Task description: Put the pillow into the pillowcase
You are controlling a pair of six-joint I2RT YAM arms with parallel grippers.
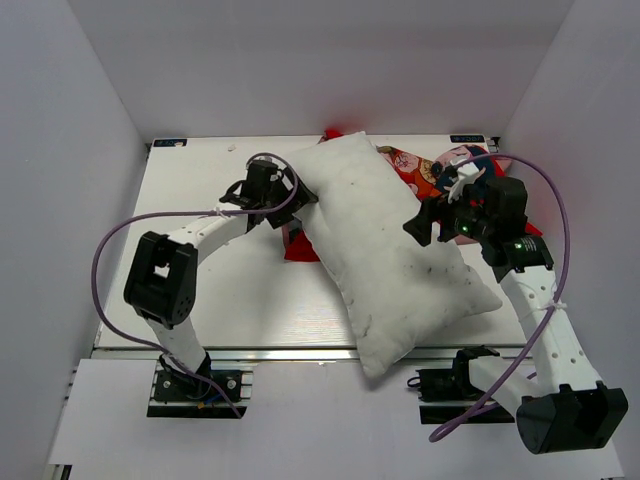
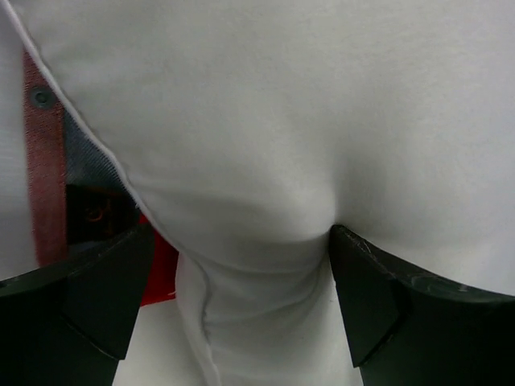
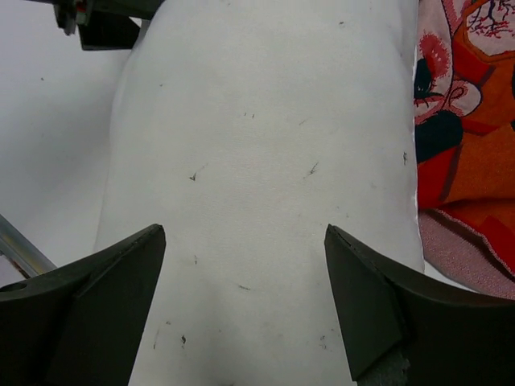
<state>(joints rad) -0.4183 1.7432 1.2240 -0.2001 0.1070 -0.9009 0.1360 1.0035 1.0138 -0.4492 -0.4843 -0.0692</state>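
The white pillow (image 1: 390,250) lies diagonally across the table, from the back middle to the front edge. The red printed pillowcase (image 1: 415,172) lies crumpled behind its far right side, and a red bit (image 1: 298,246) shows at its left edge. My left gripper (image 1: 295,200) is at the pillow's left edge. In the left wrist view the left gripper (image 2: 233,241) is open around a bulge of pillow (image 2: 282,104); the right fingertip dents it, and pillowcase (image 2: 159,269) shows beside the left one. My right gripper (image 1: 425,222) hovers open over the pillow (image 3: 265,121), with the pillowcase (image 3: 471,161) to its right.
White walls close in the table (image 1: 220,300) at the left, back and right. The pillow's near corner (image 1: 375,360) hangs over the front metal rail (image 1: 280,352). Purple cables loop off both arms. The left arm's wrist (image 3: 105,24) shows beside the pillow.
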